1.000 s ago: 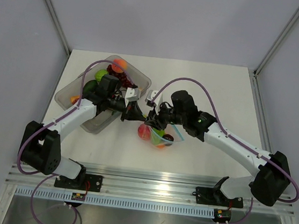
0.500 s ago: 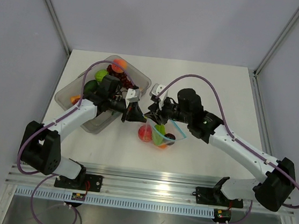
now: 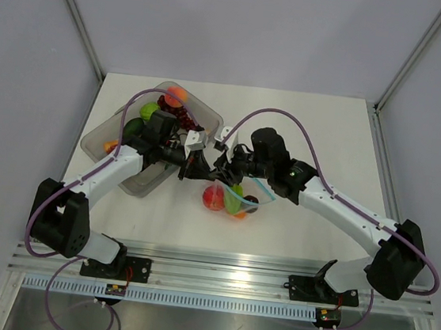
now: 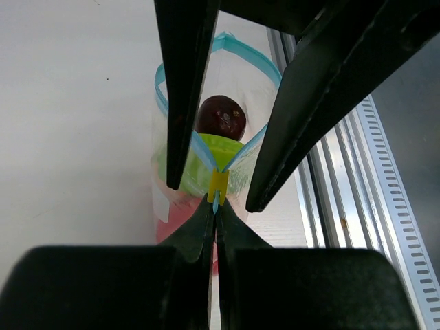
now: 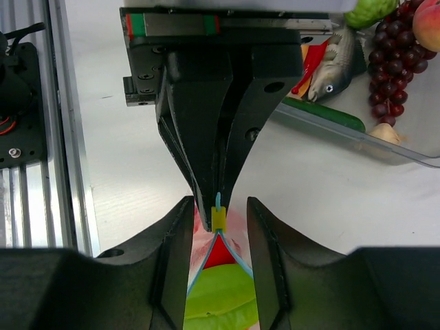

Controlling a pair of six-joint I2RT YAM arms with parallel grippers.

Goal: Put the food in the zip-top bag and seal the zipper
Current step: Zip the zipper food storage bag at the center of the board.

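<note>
The zip-top bag [image 3: 232,200] hangs open-mouthed between both grippers and holds red, green, orange and dark purple food. My left gripper [image 3: 202,169] is shut on the end of the light-blue zipper [image 4: 240,58], just behind its yellow slider [image 4: 218,184]. My right gripper [image 3: 224,169] is open, with one finger on each side of the slider [image 5: 218,218] and a gap on both sides. In the left wrist view a dark purple piece [image 4: 221,117] and a green piece [image 4: 206,161] lie inside the bag. In the right wrist view green food [image 5: 223,295] and red food [image 5: 220,253] show below the slider.
A clear rigid tub [image 3: 202,119] stands at the back left, behind the left arm, with more toy food: purple grapes [image 5: 395,62], a fish [image 5: 330,69], green and orange pieces. The metal rail [image 3: 225,265] runs along the table's near edge.
My right gripper lifted back a little, then came in again toward the left gripper and now straddles the slider. The bag shifted slightly right. The left gripper kept its hold.
</note>
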